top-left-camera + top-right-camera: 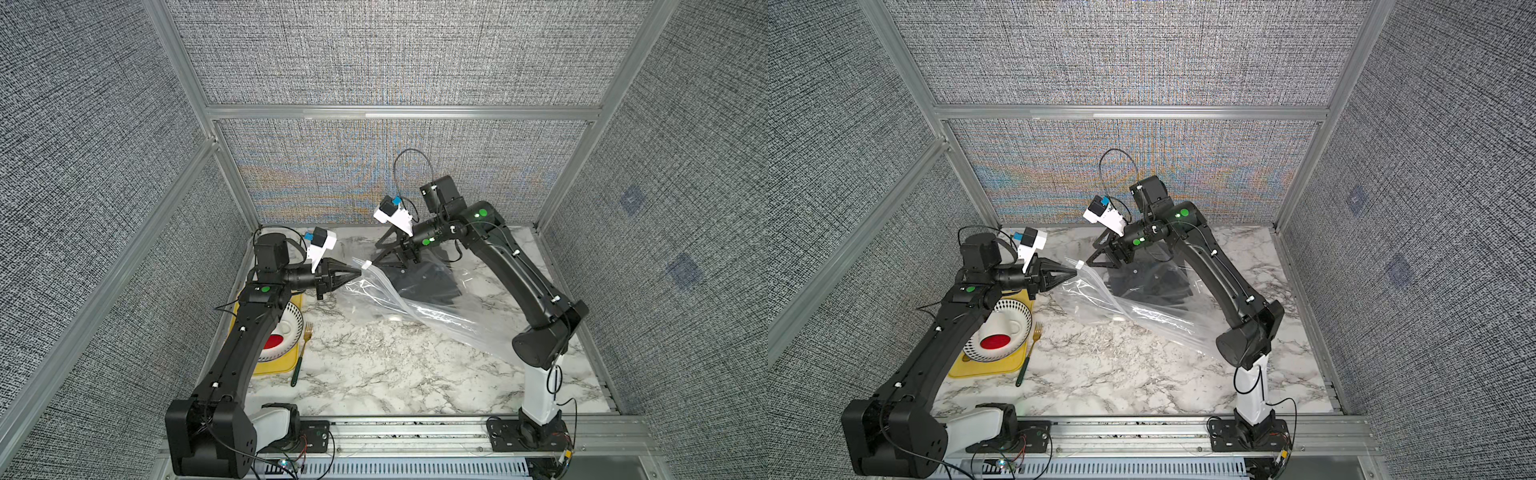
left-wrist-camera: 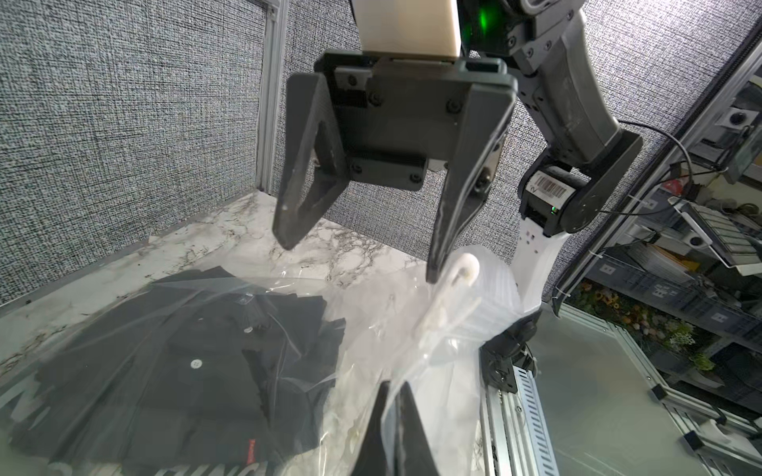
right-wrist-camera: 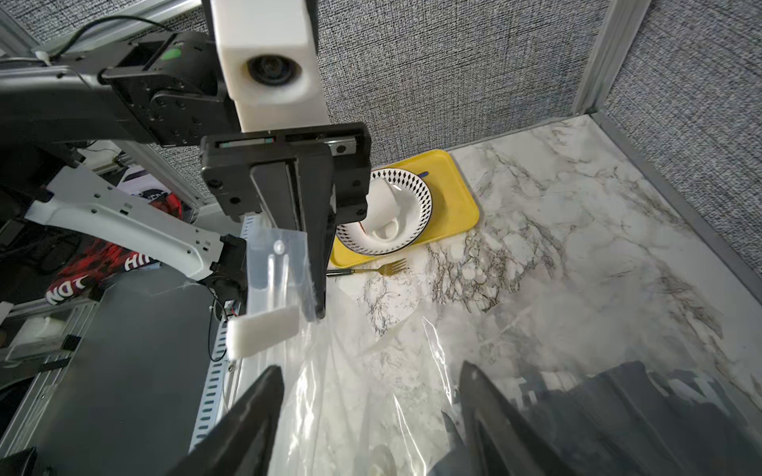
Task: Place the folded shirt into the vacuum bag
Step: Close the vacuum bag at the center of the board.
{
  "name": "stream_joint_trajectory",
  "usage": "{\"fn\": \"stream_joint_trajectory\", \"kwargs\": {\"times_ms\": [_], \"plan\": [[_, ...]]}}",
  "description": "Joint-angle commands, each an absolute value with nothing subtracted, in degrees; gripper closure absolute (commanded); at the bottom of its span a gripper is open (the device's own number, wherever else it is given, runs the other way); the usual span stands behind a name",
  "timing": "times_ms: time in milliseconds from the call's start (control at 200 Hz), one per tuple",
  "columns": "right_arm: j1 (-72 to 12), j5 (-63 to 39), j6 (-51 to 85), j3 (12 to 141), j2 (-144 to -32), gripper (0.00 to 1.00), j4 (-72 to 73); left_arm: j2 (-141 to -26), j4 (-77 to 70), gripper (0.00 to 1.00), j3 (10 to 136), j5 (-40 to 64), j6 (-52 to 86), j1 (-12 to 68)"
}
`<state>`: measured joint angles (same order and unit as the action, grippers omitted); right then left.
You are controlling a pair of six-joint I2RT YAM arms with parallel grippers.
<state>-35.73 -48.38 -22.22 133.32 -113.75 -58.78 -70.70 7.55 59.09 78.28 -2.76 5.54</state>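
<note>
Grippers: left gripper [image 1: 360,272] clamped on clear crinkly plastic vacuum bag [image 1: 419,311] edge | right gripper [image 2: 361,259] jaws apart, empty | black folded shirt [image 2: 185,371] beneath right gripper, under bag film

Readable marks, few:
- Barcode label [image 2: 550,188] on a black joint of the right arm [image 2: 573,107]; a lone "2" sits beside the bars.
- Shirt [image 2: 165,371]: big pale capitals, cropped at the frame edge, so no whole word. Its red tag [image 2: 250,449] is too small to read.
- Red-and-black fabric [image 3: 103,263] off the table: white "HI", the rest unclear.
</note>
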Motion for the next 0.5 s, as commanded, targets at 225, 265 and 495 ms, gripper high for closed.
{"fn": "stream_joint_trajectory", "kwargs": {"times_ms": [225,265,495], "plan": [[-36.2,-48.7,-24.3,123.0,-105.9,0.25,-54.2,-73.1,9.8,1.00,61.0,73.3,-3.3,5.6],[-36.2,-49.1,-23.8,120.5,-104.4,0.25,-51.8,-73.3,8.9,1.00,60.8,73.1,-2.5,5.6],[-39.1,-42.2,-21.0,119.0,-104.6,0.43,-46.2,-73.2,7.3,1.00,60.4,72.2,-1.0,5.5]]}}
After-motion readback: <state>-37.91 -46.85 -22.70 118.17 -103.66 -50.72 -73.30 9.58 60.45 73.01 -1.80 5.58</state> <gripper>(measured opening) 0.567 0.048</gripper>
